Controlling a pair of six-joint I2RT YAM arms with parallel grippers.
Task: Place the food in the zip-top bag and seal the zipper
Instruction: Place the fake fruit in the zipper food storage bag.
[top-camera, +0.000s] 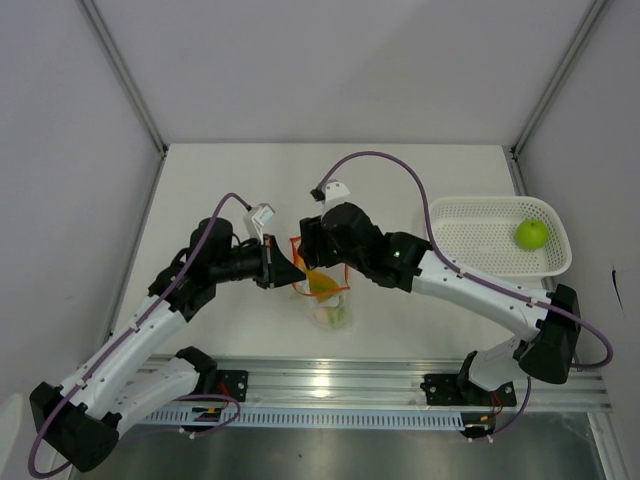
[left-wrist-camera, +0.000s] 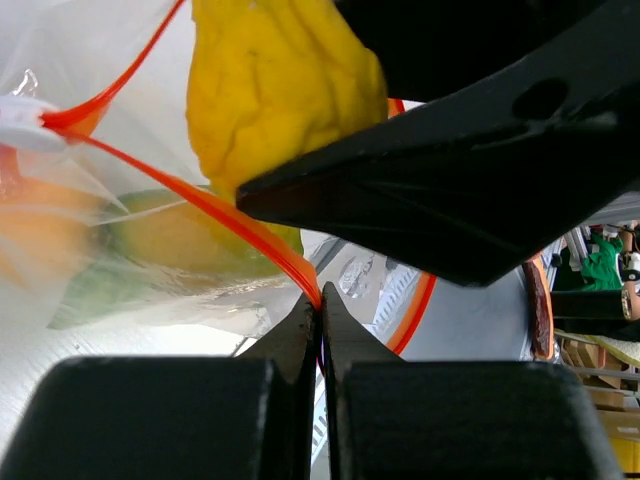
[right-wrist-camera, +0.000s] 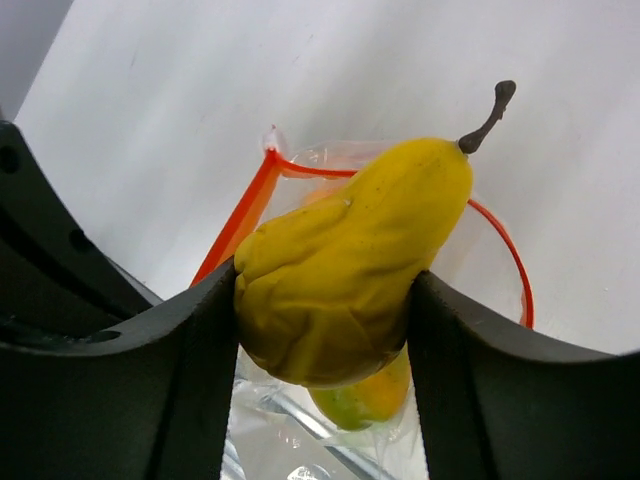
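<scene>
A yellow pear (right-wrist-camera: 340, 270), one piece of the food, sits squeezed between the fingers of my right gripper (right-wrist-camera: 325, 282), stem pointing away. It hangs over the open mouth of the zip-top bag (top-camera: 326, 305), ringed by the orange-red zipper (right-wrist-camera: 240, 215). My left gripper (left-wrist-camera: 320, 300) is shut on the zipper (left-wrist-camera: 200, 200) at the bag's rim and holds it up. Inside the bag lies an orange-green fruit (right-wrist-camera: 375, 395), with something leafy and green (top-camera: 338, 316) under it. The pear (left-wrist-camera: 280, 90) and a right finger (left-wrist-camera: 480, 190) fill the left wrist view.
A white mesh basket (top-camera: 490, 203) stands at the right of the table with a green apple (top-camera: 531, 234) at its right side. The two arms meet over the middle of the table, well away from the metal rail (top-camera: 330, 385).
</scene>
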